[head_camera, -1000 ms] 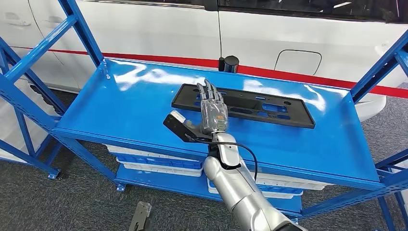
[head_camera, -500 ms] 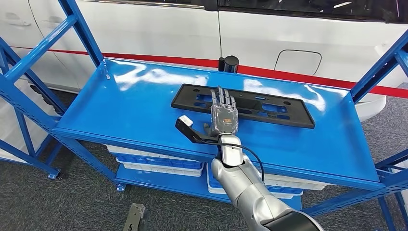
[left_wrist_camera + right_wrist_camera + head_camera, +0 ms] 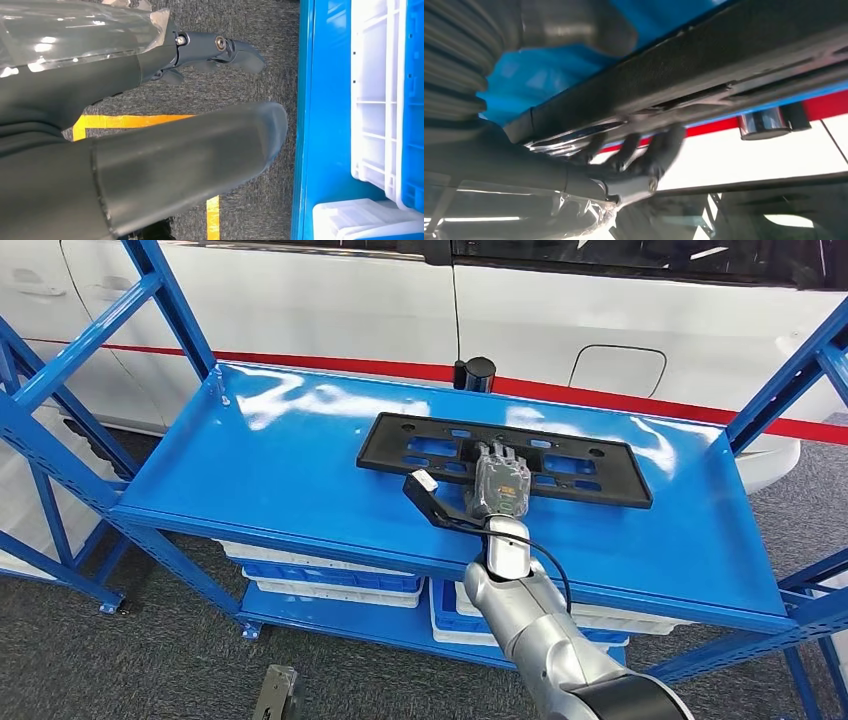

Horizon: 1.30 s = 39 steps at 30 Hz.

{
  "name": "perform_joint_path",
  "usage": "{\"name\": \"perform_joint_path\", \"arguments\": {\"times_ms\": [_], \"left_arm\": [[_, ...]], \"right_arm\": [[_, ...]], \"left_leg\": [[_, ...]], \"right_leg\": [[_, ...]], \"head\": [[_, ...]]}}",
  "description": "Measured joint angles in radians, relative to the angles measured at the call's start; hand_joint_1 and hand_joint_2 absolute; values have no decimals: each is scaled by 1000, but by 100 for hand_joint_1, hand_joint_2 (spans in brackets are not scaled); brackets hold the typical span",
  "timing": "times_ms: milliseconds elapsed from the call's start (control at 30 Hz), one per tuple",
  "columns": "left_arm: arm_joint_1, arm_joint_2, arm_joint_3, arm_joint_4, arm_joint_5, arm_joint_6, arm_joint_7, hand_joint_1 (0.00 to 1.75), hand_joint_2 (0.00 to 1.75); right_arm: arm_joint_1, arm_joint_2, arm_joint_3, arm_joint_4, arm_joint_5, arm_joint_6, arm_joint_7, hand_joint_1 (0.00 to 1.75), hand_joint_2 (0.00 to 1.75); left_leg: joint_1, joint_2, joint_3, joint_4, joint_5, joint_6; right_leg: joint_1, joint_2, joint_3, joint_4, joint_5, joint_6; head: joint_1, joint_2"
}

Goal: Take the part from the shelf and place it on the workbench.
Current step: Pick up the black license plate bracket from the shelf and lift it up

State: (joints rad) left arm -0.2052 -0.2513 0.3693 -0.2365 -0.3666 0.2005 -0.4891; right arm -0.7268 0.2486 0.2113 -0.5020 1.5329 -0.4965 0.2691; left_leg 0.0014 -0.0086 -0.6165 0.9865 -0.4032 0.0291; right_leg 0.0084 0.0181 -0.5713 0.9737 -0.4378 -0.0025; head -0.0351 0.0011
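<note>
The part is a flat black plate frame (image 3: 590,475) lying on the top deck of the blue shelf (image 3: 280,460), towards the back. My right hand (image 3: 500,485) lies over its middle, fingers stretched across the near rail and touching it. In the right wrist view the part (image 3: 704,70) runs as a dark bar between the thumb and the fingers (image 3: 664,145), which press against it; a closed grip is not plain. My left hand (image 3: 150,150) hangs beside the shelf above the floor, fingers apart and holding nothing.
A white car (image 3: 600,310) beyond a red barrier belt stands close behind the shelf. A small black cylinder (image 3: 480,372) sits at the deck's back edge. White bins (image 3: 320,575) fill the lower shelf. Blue uprights (image 3: 60,440) flank both sides. A yellow line (image 3: 135,120) marks the floor.
My right arm has swung right and down, carrying the hand from the part's left end to its middle. The part has not moved.
</note>
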Motion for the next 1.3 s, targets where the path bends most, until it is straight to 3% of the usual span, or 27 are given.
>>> {"name": "perform_joint_path", "arguments": {"times_ms": [633,833,967,1067,1200,1300], "left_arm": [[-1,1,0,0,-14,0,8,0,0],[-7,1,0,0,-28,20,-2,0,0],[-15,-2,0,0,-39,73,-19,0,175],[-20,-11,-1,0,-45,84,4,0,175],[-22,-29,-9,0,-77,93,-1,0,175],[-27,-44,-21,0,-97,93,-10,0,175]], "right_arm": [[3,-8,-7,-4,1,-3,10,175,175],[44,-16,29,-93,1,-38,16,175,175],[99,-36,99,-296,1,-51,31,175,175],[125,-72,178,-494,1,-34,84,175,175],[127,-162,279,-727,1,-3,187,175,175],[128,-230,311,-869,1,-5,183,175,175]], "left_leg": [[0,0,0,0,0,0],[0,0,0,0,0,0],[0,0,-1,0,0,0],[0,0,-1,0,0,0],[0,0,-2,0,0,0],[-1,0,-2,0,0,0]], "right_leg": [[1,0,0,0,0,0],[1,0,0,0,0,0],[0,0,-1,0,0,0],[0,0,-2,0,0,0],[-1,0,-2,0,0,0],[-1,0,-2,0,0,0]], "head": [[0,0],[0,0],[0,0],[0,0],[0,0],[0,0]]}}
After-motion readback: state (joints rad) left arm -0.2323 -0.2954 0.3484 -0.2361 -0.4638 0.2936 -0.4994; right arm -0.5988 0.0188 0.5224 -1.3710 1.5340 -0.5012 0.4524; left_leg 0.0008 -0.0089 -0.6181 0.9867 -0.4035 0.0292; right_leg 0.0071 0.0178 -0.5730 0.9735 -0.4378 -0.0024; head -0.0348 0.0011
